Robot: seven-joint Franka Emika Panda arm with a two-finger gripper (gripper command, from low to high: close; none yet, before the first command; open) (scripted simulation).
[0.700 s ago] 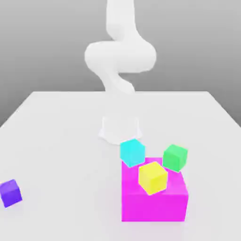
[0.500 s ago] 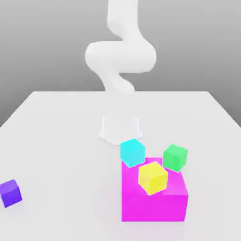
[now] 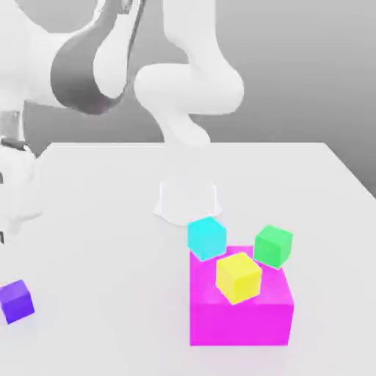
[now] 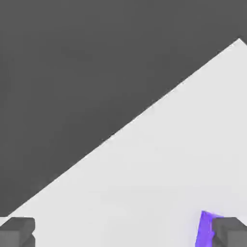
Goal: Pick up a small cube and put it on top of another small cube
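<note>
The purple cube (image 3: 15,300) sits alone near the worktop (image 3: 110,242) edge at the exterior view's left, well apart from the cyan cube (image 3: 205,237), green cube (image 3: 273,245) and yellow cube (image 3: 238,277) clustered around the big magenta block (image 3: 240,312). The hand (image 4: 123,231) is spread wide and holds nothing. In the hand view the purple cube lies off-centre — just beside one fingertip (image 4: 230,230), not between the two — so the hand likely needs a sideways shift before descending.
</note>
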